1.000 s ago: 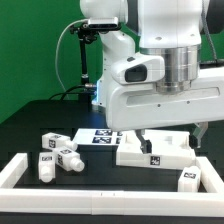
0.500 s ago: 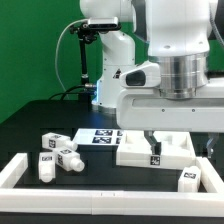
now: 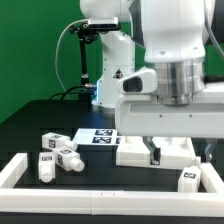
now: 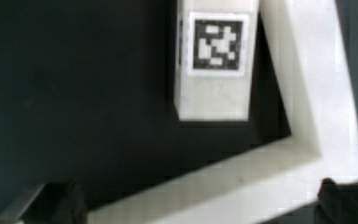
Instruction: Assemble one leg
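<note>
Since a second ago the arm has swung toward the exterior view's right and dropped a little, so its gripper (image 4: 197, 202) now hangs above the front right part of the bench (image 3: 30, 120). The wrist view shows the two dark fingertips (image 4: 51, 205) set wide apart with nothing between them.

The leg (image 3: 187, 178) lies flat on the bench, tag up, near the exterior view's right edge. It sits just inside the low white rail (image 3: 18, 170) that borders the front of the work area. In the wrist view this leg (image 4: 217, 60) lies alongside the rail's corner (image 4: 309, 130), with only a thin dark strip of bench between them.

The wide white panel (image 3: 132, 152) rests behind it. The marker board (image 3: 100, 135) lies flat farther back. Three other posts (image 3: 60, 158) are clustered at the exterior view's left.

The bench top is matte black. A plain green backdrop (image 3: 35, 50) fills the room behind it, and a black cable (image 3: 66, 55) loops beside the arm's base.
</note>
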Tool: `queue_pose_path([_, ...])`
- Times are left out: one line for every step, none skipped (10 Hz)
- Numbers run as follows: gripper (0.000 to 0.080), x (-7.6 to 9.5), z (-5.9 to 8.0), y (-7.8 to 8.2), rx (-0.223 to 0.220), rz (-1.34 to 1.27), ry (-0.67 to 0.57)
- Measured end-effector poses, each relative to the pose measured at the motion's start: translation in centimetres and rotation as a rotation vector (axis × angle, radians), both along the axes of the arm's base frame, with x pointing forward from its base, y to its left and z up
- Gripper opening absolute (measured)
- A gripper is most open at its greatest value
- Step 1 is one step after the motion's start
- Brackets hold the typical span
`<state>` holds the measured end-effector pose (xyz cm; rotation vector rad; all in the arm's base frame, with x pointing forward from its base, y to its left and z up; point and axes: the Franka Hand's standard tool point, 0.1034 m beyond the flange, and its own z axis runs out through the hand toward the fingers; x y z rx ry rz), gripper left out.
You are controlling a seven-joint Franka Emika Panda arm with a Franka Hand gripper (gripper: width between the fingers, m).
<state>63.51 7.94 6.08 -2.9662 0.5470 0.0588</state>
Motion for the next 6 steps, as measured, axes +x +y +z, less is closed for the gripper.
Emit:
queue_pose_path([0.0649,0.0,-0.9,0.3,0.005,-0.01,-0.007])
queue_pose_path([0.0649,-0.2,-1.7,1.1,0.004,-0.017,-0.015])
queue_pose_path([0.0649,-0.5,-2.1,1.7,0.003,-0.009,-0.019])
queue_pose_path([0.0649,-0.6,-2.5,1.6,0.002,-0.009,-0.019])
queue_pose_path([0.0649,-0.8,-2.9,1.5,0.001,-0.01,-0.015])
queue_pose_path([0.0649,-0.9,-3.4,1.6,0.0,-0.01,-0.014])
